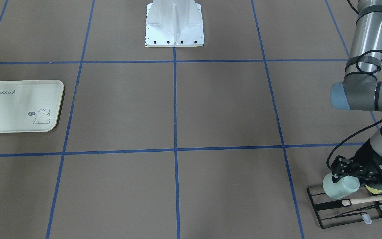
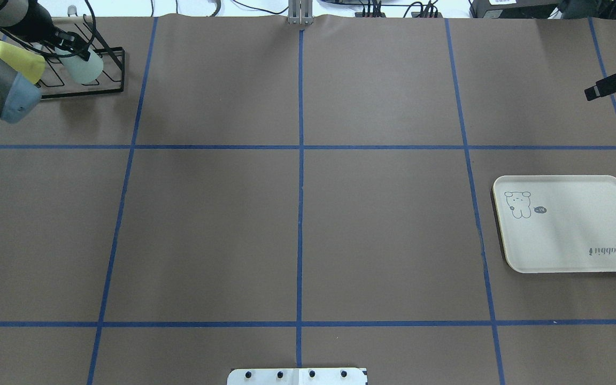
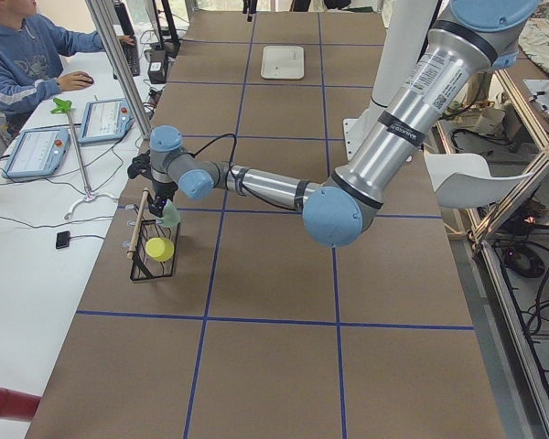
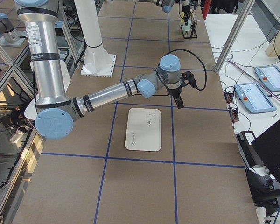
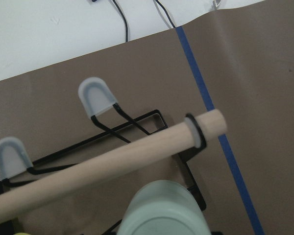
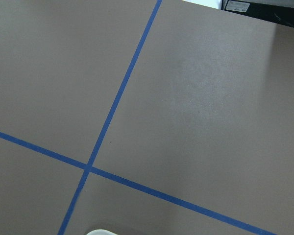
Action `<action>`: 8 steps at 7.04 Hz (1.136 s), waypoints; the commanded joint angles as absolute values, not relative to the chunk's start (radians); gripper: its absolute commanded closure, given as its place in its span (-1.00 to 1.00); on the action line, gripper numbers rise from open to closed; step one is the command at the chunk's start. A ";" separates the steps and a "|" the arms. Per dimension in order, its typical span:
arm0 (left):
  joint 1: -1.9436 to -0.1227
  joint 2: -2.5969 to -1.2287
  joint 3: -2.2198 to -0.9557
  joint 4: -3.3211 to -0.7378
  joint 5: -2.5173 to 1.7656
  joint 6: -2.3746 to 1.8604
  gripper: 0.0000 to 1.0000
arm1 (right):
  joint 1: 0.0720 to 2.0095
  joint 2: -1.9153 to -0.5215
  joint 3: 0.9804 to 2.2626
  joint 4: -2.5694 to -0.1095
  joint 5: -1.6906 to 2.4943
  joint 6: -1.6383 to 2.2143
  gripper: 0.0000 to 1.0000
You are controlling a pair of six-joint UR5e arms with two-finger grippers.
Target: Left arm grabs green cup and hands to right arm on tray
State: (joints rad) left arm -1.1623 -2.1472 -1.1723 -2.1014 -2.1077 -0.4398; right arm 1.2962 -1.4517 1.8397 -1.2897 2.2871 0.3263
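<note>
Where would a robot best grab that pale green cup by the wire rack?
Across its smooth side wall, from above: the green cup is tipped over at the black rack with a wooden rod alongside, and the left gripper already holds the cup. The left hand sits there.

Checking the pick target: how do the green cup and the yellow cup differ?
Colour: the green cup is pale mint, the yellow cup bright yellow. State: the green cup is in the left gripper's fingers, the yellow cup untouched in the rack. Both are small, smooth and handleless.
</note>
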 commanded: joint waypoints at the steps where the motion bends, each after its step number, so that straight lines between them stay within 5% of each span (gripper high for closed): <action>1: -1.192 -2.143 -1.218 -2.097 -2.111 -0.442 0.51 | 1.296 -1.450 1.839 -1.290 2.287 0.325 -0.98; 4: -1.238 -2.128 -1.299 -2.083 -2.120 -0.442 0.50 | 1.296 -1.447 1.842 -1.290 2.287 0.327 -0.99; 8: -1.275 -2.037 -1.586 -1.918 -2.181 -0.477 0.50 | 1.296 -1.447 1.848 -1.290 2.287 0.333 -0.98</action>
